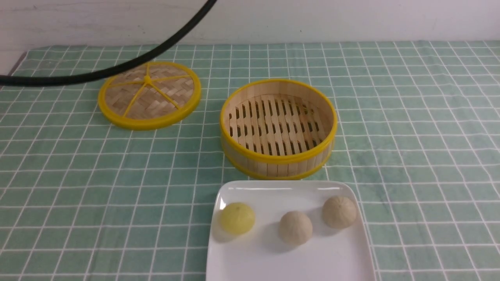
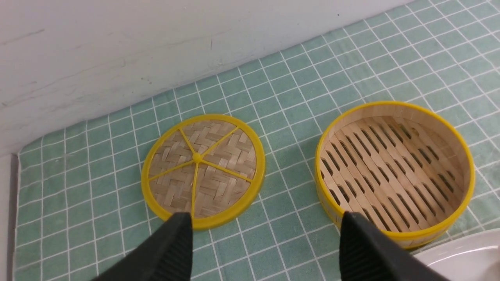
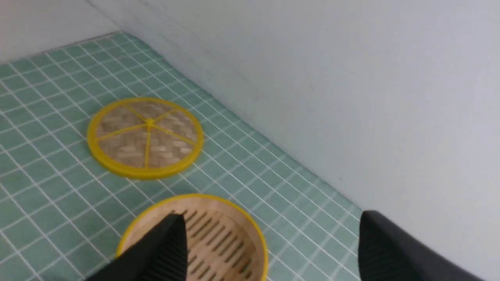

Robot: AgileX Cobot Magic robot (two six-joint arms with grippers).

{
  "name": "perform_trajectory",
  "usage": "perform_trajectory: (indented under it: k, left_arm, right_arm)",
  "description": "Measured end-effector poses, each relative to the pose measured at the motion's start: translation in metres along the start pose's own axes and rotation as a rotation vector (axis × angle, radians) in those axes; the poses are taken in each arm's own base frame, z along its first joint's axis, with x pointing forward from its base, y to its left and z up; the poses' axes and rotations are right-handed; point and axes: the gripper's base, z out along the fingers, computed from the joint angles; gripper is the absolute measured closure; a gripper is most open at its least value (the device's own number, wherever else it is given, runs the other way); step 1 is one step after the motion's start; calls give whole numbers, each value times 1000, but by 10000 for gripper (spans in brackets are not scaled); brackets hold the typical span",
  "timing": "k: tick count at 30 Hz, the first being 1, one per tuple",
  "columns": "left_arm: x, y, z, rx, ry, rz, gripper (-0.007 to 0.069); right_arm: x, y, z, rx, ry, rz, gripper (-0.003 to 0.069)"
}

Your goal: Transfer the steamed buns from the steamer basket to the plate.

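Front view: buns inside plate rim, seemingly apart; basket beyond.

Steamer basket looks like slatted bamboo, lid coarse woven strips, plate smooth glossy white, buns matt.

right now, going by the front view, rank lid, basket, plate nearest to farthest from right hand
Likely order; the right hand is outside that view:
1. Plate, robot's side
2. Steamer basket, beyond the plate
3. Lid, far left
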Motion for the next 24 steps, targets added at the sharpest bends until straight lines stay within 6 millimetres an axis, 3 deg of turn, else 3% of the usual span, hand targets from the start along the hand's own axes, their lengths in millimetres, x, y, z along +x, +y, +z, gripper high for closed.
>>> perform_trajectory:
  k: [3,5,6,13,18,21,24]
  left_arm:
    - [0,0,0,3,-2,-1,120]
    - [0,0,0,4,-4,-1,120]
    - [-1,0,0,4,-9,-1,120]
    - [-1,-1,0,14,-15,-5,120]
    - [-2,-4,0,41,-19,-15,120]
    - [-2,-5,0,50,-22,-18,120]
    - [-2,-5,0,55,-22,-19,120]
  right_arm:
    - [3,-5,-41,97,25,18,90]
    - [5,-7,-55,131,36,21,90]
    - [11,-8,-73,170,59,33,90]
    - [37,-1,-117,200,113,115,90]
    - [71,11,-145,196,174,185,90]
    - [98,20,-172,200,163,194,90]
    - [113,25,-183,205,136,192,90]
